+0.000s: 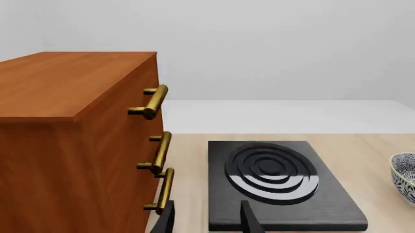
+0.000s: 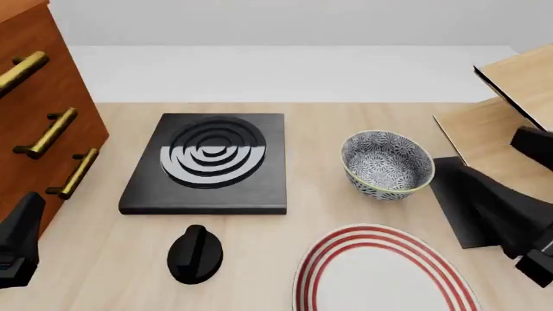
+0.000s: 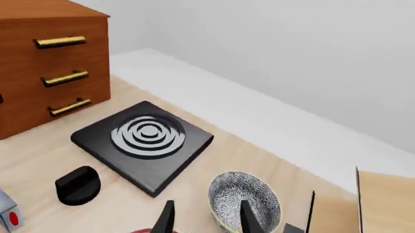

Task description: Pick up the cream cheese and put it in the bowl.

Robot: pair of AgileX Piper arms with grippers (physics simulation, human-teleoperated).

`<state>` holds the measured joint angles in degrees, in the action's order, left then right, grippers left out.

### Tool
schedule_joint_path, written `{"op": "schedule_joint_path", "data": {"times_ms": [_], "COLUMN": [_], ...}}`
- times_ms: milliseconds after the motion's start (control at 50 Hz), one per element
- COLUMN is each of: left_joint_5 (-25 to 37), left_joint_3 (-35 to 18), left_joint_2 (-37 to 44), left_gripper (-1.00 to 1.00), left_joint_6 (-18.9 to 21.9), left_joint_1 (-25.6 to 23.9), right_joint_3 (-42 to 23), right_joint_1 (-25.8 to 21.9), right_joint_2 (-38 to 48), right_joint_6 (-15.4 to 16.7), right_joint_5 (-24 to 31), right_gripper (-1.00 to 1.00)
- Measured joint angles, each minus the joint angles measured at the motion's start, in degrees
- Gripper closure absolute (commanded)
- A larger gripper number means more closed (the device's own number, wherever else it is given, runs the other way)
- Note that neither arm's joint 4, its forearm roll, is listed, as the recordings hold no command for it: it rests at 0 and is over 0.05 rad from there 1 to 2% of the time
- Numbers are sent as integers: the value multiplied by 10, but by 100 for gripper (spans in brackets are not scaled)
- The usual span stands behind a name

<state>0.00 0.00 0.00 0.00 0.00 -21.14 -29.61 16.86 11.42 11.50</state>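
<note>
Right claw hangs empty to the right of the bowl, fingers apart. Left claw likewise apart and holding nothing, near the stove plate and drawer cabinet. Cream cheese: only a corner shows, lower left edge of the right wrist frame, on the desk to the left of the black knob; not in front view. Judged a light, stiff carton, slightly slick; best pinched across the narrow flat sides.

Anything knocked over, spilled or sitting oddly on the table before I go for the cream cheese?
Nothing stands out. The bowl stands upright and empty, the burner plate lies flat, and the knob and striped plate sit undisturbed. Only a corner of the cream cheese shows, in the right wrist view.
</note>
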Motion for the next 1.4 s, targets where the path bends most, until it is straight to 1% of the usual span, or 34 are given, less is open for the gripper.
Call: {"op": "schedule_joint_path", "data": {"times_ms": [160,280,420,600,740,1000,1400], "left_joint_5": [0,0,0,0,0,0,0], "left_joint_3": [0,0,0,0,0,0,0], "left_joint_2": [0,0,0,0,0,0,0], "left_gripper": [-100,-100,-100,-100,-100,-100,-100], "left_joint_6": [0,0,0,0,0,0,0], "left_joint_1": [0,0,0,0,0,0,0], "right_joint_3": [-35,-55,-76,-96,-107,-119,-154], "right_joint_1": [-102,-166,-222,-285,-322,-375,-432], "right_joint_2": [102,168,229,299,348,442,583], "right_joint_6": [25,35,42,42,40,31,18], "right_joint_5": [-5,-11,-17,-32,-51,-106,-176], "right_gripper": [-100,-100,-100,-100,-100,-100,-100]}}
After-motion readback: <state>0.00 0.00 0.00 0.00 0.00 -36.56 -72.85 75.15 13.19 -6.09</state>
